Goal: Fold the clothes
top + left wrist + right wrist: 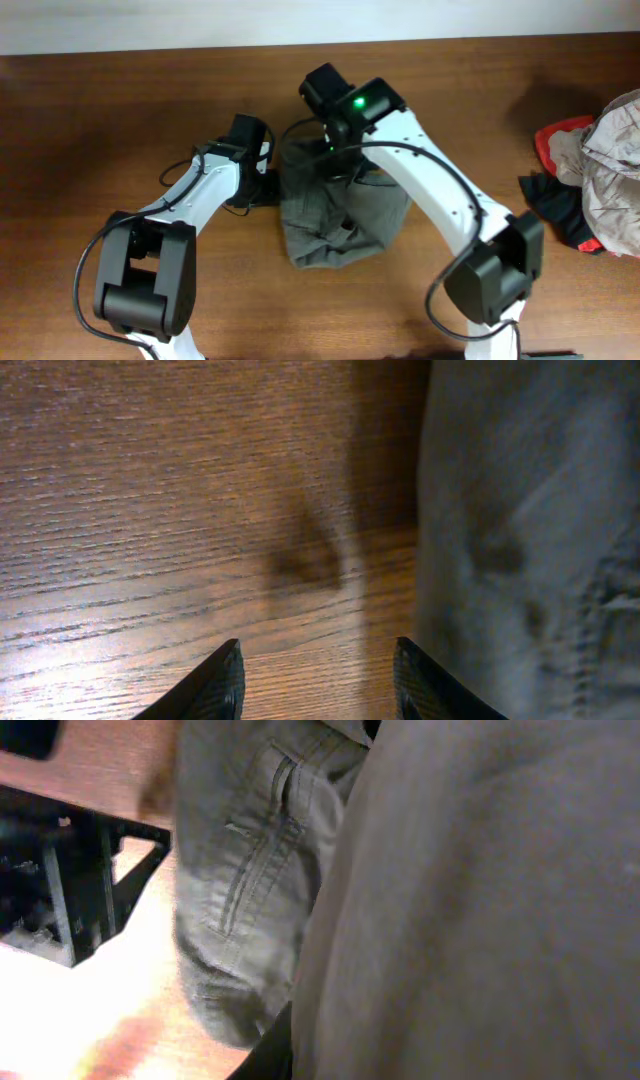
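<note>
Desk [100, 100] is carrying grey-olive shorts [335, 225], lying bunched at its middle. They're looking soft, light and floppy, so gripping a hem edge seems best. Left fingers [215, 685] are hovering open beside the cloth. Right fingers [268, 1048] are at the fabric, state unclear.

Overhead looks straight down on the table [100, 80]; both wrist views, very near, share the shorts [520, 510].

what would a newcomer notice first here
The crumpled grey-olive shorts in the middle of the wooden table draw the eye first. The right arm shows a green light at its wrist above the shorts' far edge, and the left gripper stands open over bare wood beside them. A red, black and pale heap of clothes sits at the table's right edge.
</note>
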Available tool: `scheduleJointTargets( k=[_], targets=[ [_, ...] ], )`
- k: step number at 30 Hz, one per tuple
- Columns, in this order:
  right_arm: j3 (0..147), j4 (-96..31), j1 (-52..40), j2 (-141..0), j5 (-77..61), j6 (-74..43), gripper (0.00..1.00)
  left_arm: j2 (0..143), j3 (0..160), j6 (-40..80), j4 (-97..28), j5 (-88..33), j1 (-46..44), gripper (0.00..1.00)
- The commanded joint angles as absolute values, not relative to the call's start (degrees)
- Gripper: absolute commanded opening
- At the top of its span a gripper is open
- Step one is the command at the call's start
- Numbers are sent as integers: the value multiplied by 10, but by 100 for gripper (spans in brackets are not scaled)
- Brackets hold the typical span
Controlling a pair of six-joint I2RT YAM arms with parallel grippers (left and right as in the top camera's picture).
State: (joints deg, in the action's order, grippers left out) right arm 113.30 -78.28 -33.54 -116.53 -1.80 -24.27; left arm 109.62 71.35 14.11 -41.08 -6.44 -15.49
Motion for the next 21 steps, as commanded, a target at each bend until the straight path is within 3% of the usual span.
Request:
scheduleJointTargets(
  k=[1,9,15,21],
  targets=[
    [1144,-779,-343,-1196,-26,-265,15,1100,713,131,-409,-70,-156,48],
    [1144,-739,-356,-1202,-103,-286,16,1100,713,131,-409,-70,-156,48],
    [1142,-691,-374,-1211,-106,-338,26,1100,713,131,-408,-70,-156,48],
    [1140,-678,-388,-1251,-118,-372,28,1100,713,131,-408,-70,-156,48]
  ],
)
